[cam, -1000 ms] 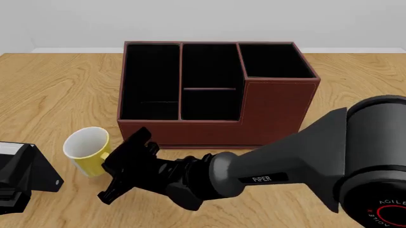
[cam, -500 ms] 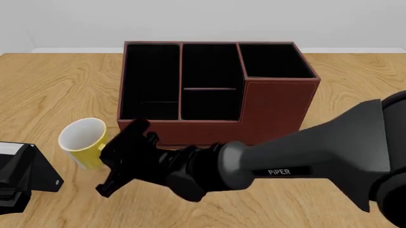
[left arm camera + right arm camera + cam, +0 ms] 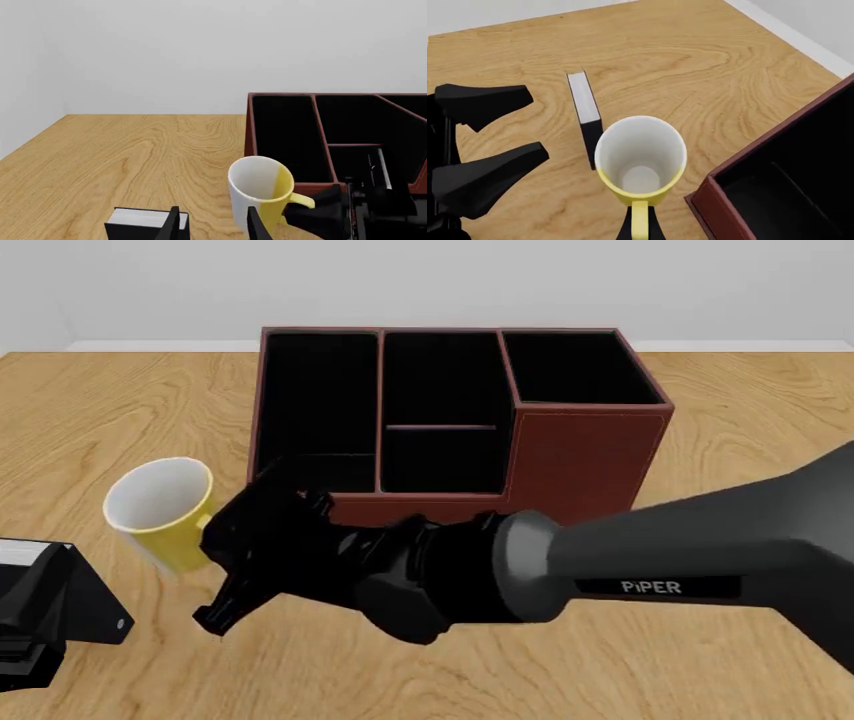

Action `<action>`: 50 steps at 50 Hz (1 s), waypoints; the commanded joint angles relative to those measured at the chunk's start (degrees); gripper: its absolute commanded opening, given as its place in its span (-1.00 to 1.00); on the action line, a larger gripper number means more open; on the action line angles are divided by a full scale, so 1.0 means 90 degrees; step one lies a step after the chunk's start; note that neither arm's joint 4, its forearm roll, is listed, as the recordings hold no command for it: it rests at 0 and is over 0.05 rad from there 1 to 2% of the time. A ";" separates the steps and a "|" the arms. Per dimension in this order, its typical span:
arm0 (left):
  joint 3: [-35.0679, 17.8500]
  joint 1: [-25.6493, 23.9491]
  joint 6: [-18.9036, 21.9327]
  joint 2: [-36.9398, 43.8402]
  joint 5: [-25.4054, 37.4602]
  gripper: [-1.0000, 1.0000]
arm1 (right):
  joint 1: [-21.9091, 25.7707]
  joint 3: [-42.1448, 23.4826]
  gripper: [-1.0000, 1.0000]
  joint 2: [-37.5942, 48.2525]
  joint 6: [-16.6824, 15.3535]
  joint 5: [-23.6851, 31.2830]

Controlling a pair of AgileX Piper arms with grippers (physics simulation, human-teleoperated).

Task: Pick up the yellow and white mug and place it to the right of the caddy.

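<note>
Pickup looks achieved: the right tool (image 3: 224, 558) pinches the handle of the yellow and white mug (image 3: 158, 512), tilted left of the caddy (image 3: 587, 465). Carrying it to the caddy's right side remains. The left tool (image 3: 213, 220) idles open-fingered near the table (image 3: 133, 150).

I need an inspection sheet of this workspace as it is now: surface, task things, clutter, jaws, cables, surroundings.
Surface: wooden table, no damage seen.
Job's things: yellow and white mug tilted, left-front of the caddy; caddy compartments hold nothing.
Clutter: black and white object left of the mug.
Grippers: right gripper shut on the mug's handle; left gripper open, holding nothing, near the mug.
Cables: nothing seen.
Surroundings: plain grey wall.
</note>
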 commanded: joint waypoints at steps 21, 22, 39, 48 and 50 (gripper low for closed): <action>0.0000 0.0000 0.0000 0.0000 0.0000 1.00 | -0.0292 0.0160 -1.00 -0.0897 -0.0618 0.0347; 0.0000 0.0000 0.0000 0.0000 0.0000 1.00 | -0.0298 0.0163 -1.00 -0.0913 -0.0613 0.0359; 0.0000 0.0000 0.0000 0.0000 0.0000 1.00 | -0.0685 0.0410 -1.00 -0.1543 -0.0854 0.0548; 0.0000 0.0000 0.0000 0.0000 0.0000 1.00 | -0.0825 0.0589 -1.00 -0.1877 -0.0976 0.0606; 0.0000 0.0000 0.0000 0.0000 0.0000 1.00 | -0.0874 0.0640 -1.00 -0.1944 -0.1022 0.0602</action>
